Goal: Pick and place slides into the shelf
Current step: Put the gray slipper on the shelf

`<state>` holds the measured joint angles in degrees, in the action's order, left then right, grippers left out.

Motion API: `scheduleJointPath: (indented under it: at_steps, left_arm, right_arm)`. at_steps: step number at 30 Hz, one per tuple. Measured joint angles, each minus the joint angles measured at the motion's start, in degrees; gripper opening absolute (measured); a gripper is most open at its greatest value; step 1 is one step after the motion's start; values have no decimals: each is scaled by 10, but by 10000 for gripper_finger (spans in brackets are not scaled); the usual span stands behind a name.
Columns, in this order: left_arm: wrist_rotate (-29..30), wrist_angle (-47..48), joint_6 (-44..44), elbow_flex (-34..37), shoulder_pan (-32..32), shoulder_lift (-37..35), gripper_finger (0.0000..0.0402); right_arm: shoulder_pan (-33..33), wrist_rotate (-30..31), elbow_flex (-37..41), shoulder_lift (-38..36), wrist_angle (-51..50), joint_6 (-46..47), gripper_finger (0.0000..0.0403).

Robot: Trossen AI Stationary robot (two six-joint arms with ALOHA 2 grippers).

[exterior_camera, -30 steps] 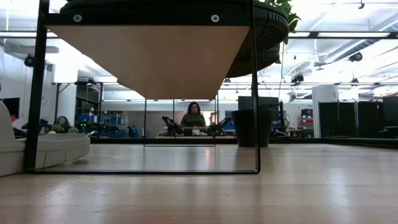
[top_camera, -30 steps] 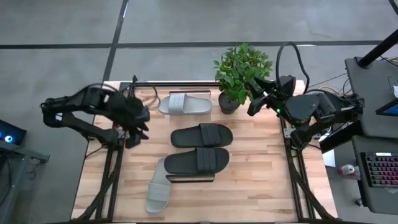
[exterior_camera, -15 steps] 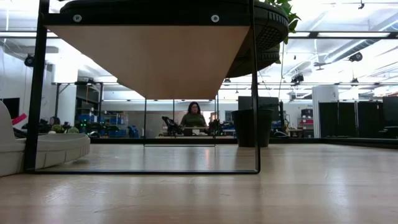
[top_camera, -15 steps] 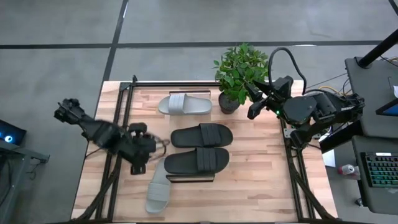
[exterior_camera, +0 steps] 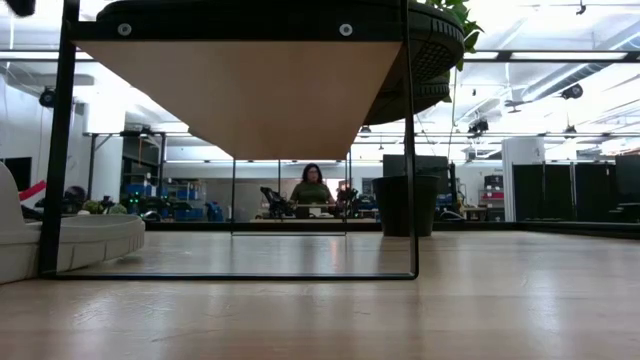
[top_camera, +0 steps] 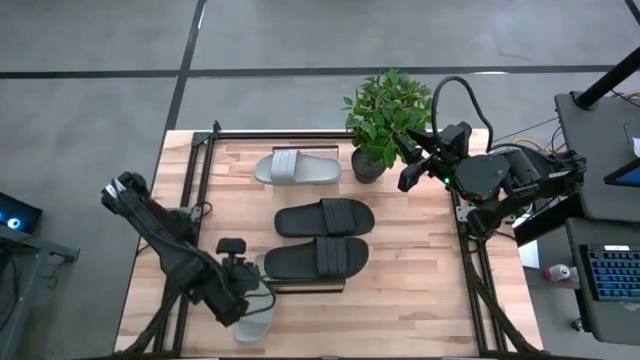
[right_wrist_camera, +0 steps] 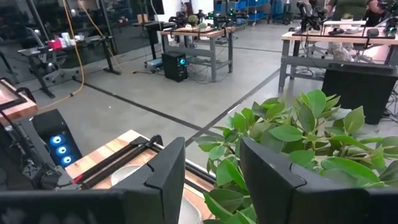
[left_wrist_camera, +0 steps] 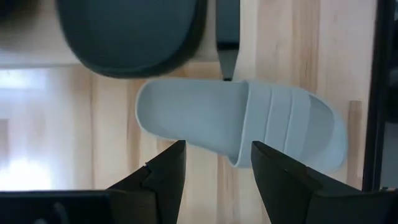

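Note:
One pale grey slide (top_camera: pixel 262 318) lies sole-down on the table near its near-left corner. My left gripper (top_camera: pixel 243 292) hangs over it, open and pointing down. In the left wrist view its fingers stand apart above the slide (left_wrist_camera: pixel 242 127), touching nothing. A second pale grey slide (top_camera: pixel 297 168) lies at the far side of the table. Two black slides (top_camera: pixel 325 217) (top_camera: pixel 315 258) rest side by side on the shelf (exterior_camera: pixel 240 95). My right gripper (top_camera: pixel 408 165) is held open in the air beside the plant.
A potted plant (top_camera: pixel 385 120) stands at the far side of the table, right in front of my right gripper. The shelf's dark end rail (exterior_camera: pixel 55 150) stands next to the near pale slide (exterior_camera: pixel 60 245). Bare wood lies to the right of the black slides (top_camera: pixel 410 270).
My left gripper has swung from the table's far left toward the near edge and come down, turning as it went. It now hangs over the near pale grey slide, its fingers as far apart as before. No slide has moved.

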<state>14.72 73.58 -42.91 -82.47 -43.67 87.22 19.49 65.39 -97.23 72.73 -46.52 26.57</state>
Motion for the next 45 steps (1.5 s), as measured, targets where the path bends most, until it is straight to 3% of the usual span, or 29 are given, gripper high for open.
scheduleJointPath:
  at_steps: [6, 10, 16, 23, 28, 34, 40, 45]
  left_arm:
    - [-1, -6, -110, 56, -38, 3, 166]
    - [-33, -101, -156, 114, -47, -41, 167]
    - [-53, -296, -146, 216, -44, -124, 166]
    - [-104, -346, -164, 331, -42, -151, 167]
    - [-102, -356, -148, 348, -40, -157, 166]
    - [-106, -380, -67, 361, -39, -158, 167]
    - [-109, -382, -56, 380, -21, -158, 167]
    - [-148, -417, 0, 380, -4, -155, 167]
  right_arm:
    - [0, -13, 0, 0, 0, 0, 144]
    - [0, -13, 0, 0, 0, 3, 144]
    - [0, -14, 0, 0, 0, 28, 144]
    - [0, -15, 0, 3, 1, 35, 144]
    - [0, -15, 0, 6, 1, 50, 144]
    - [0, -14, 0, 6, 1, 50, 144]
    - [0, -14, 0, 6, 1, 50, 144]
    - [0, -13, 0, 6, 1, 60, 144]
